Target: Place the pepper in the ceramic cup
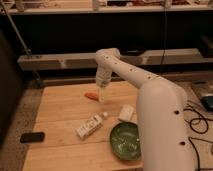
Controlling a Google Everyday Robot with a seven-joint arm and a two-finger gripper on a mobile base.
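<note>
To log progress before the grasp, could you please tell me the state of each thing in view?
end effector: pointing down, low, close beside the pepper.
pepper: lying on the table, not in a cup.
white bottle: lying on its side.
green bowl: upright, partly hidden by the arm.
small white object: resting beside the arm, shape unclear.
dark flat object: lying at the table's left edge.

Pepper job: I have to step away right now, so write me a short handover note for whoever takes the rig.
The end effector hangs low over the wooden table, right beside the pepper.
The pepper lies on the table's far side, not picked up.
The ceramic cup is not clearly in view; a white item by the green bowl is in full view, just left of the arm.
Done: approach only.
Left: grasp the pepper, locate the cup, drop it in.
</note>
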